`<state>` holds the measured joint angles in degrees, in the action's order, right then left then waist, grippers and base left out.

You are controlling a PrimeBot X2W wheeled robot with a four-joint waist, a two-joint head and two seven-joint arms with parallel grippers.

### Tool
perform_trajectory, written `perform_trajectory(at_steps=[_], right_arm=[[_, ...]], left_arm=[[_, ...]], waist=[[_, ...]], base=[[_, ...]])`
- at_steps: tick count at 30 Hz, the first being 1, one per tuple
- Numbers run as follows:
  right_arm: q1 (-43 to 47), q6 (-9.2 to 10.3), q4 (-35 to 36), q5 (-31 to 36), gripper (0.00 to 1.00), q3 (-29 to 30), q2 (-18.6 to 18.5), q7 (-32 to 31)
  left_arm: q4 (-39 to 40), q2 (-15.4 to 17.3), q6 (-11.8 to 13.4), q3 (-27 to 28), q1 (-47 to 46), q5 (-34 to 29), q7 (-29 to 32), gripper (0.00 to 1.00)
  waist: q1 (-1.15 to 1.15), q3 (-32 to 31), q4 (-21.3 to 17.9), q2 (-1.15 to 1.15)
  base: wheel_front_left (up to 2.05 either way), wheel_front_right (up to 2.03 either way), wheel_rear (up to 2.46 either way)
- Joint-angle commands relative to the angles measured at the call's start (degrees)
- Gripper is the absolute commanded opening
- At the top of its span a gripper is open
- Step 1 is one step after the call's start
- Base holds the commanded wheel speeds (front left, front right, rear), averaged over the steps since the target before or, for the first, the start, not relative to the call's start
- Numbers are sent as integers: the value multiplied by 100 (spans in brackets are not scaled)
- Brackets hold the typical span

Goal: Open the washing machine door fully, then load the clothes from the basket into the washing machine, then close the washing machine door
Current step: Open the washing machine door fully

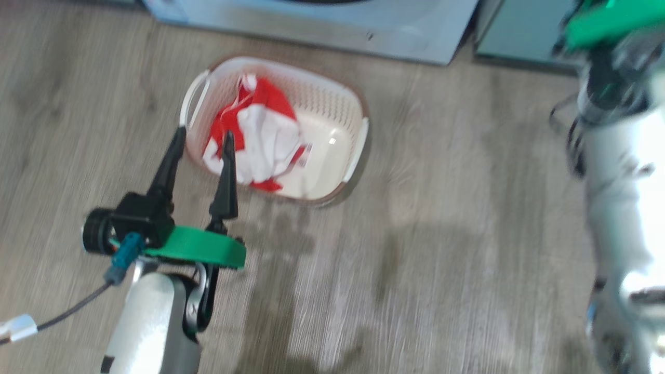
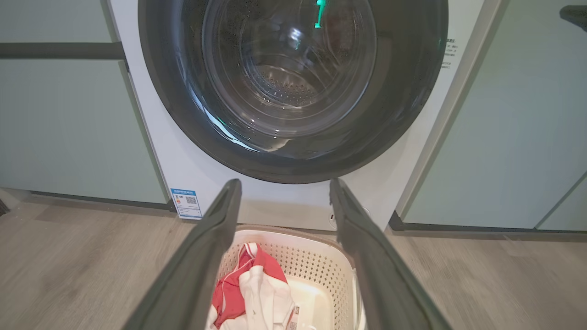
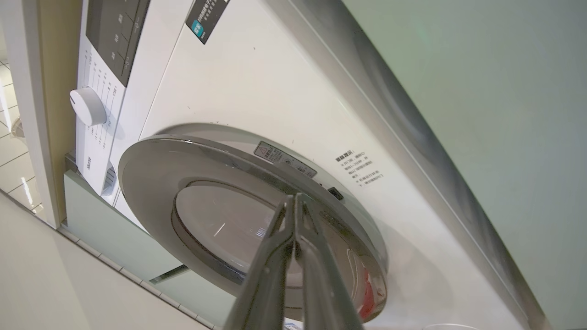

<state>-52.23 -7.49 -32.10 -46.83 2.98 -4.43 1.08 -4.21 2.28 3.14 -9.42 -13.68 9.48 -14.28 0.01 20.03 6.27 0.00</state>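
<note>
On the grey wood-grain plank floor point(image 1: 415, 259), just before the white front-loading washing machine point(image 2: 174, 151), stands the cream-white perforated plastic basket point(image 1: 332, 98) with a brown rim. The bundle of bright red and white clothes point(image 1: 265, 130) lies in its left half. Nothing sits between basket and washer. The large round washing machine door point(image 2: 183, 114), glossy black rim around clear domed glass, lies against the machine's front in the left wrist view, with the steel drum visible through it. Whether its latch is released I cannot tell. A small blue label sticker point(image 2: 185, 203) sits low on the washer's front.

The left gripper point(image 1: 203, 133) hangs over the basket's left end with its long dark fingers point(image 2: 215, 238) spread wide, holding nothing. One tip is at the rim, the other is over the clothes. The right gripper point(image 3: 293, 198) has its fingers point(image 3: 270, 270) pressed together with nothing between them, and the tips lie at the door's edge. Contact is unclear. The pale right arm point(image 1: 618, 171) is blurred.

Pale green cabinets point(image 2: 69, 128) flank the washer, and a white round knob point(image 3: 87, 106) sits on its control panel.
</note>
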Motion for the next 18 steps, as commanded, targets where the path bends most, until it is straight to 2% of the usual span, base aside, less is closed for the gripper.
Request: perform_trajectory(at_steps=[1, 9, 18], right_arm=[[-451, 0, 47, -86, 0, -18, -6, -156], [-2237, 0, -1071, -183, 0, 462, -81, -660], [-3593, 0, -2409, -56, 0, 852, -176, -1023]], left_arm=[[268, 60, 0, 135, -203, 30, -72, 100], [485, 60, 57, 8, -505, 164, -72, 100], [496, 60, 120, -116, -710, 273, -72, 100]], waist=[[-1, 391, 288, 0], [-1, 927, 555, 0], [-1, 1212, 734, 0]], base=[[0, 0, 0], [0, 0, 0], [0, 0, 0]])
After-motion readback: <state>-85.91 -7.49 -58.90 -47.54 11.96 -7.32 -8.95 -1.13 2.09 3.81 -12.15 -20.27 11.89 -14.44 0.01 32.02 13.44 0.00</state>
